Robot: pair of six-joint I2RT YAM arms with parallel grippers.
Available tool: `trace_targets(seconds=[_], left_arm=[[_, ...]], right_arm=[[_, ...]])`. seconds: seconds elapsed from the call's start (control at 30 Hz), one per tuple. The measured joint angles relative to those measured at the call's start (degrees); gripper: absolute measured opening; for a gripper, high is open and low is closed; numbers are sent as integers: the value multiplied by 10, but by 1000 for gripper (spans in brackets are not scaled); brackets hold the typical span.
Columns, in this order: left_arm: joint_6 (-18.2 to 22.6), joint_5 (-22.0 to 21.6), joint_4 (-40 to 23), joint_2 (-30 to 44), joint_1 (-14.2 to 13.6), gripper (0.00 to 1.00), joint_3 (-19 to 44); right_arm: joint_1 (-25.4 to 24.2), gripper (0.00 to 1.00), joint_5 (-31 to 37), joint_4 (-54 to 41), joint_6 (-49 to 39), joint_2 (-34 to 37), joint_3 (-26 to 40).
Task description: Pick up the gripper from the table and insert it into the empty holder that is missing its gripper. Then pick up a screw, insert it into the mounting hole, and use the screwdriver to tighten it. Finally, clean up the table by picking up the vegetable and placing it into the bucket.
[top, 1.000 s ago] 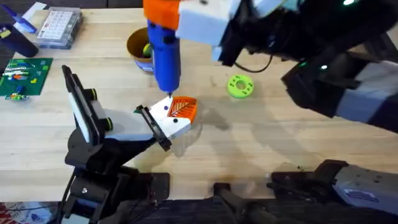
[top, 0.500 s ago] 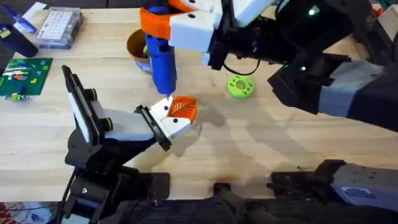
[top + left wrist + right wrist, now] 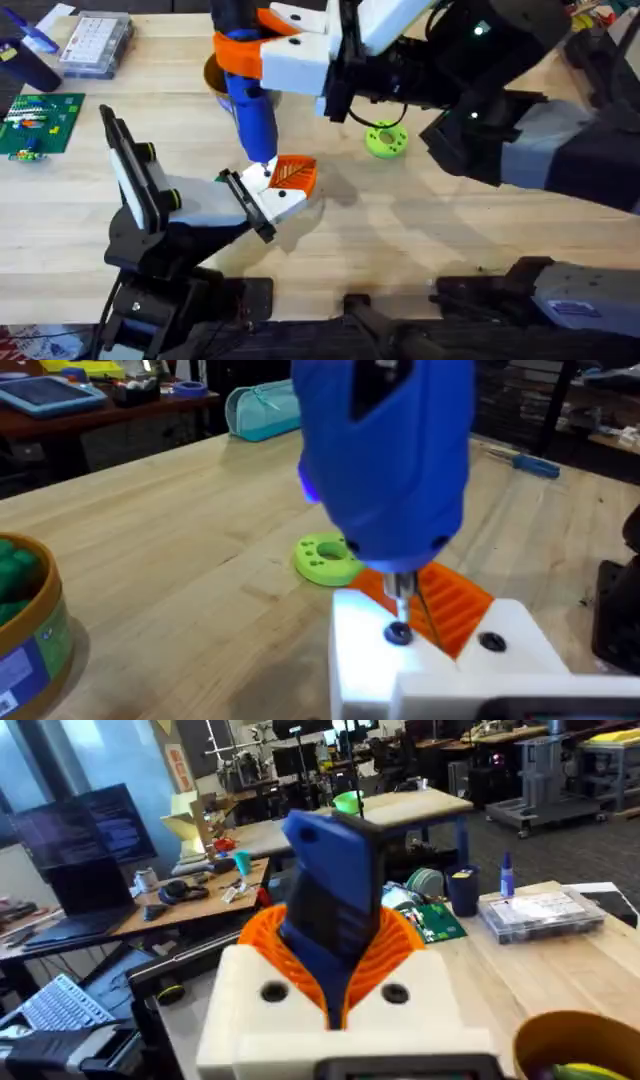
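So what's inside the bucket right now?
In the left wrist view the bucket holds something dark green, heaped to its rim. Overhead, the screwdriver and the right claw cover most of the opening, so what lies beneath the green stuff can't be seen.

Showing on the table (image 3: 420,230): one green ring, one parts box, one dark cup, one green board, one bucket (image 3: 212,72).
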Motion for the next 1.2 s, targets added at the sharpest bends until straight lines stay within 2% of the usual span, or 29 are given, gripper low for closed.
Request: trace_targets(seconds=[1.2], left_arm=[[0,1,0,0,0,18,0]], right_arm=[[0,43,11,-22,2,6,0]])
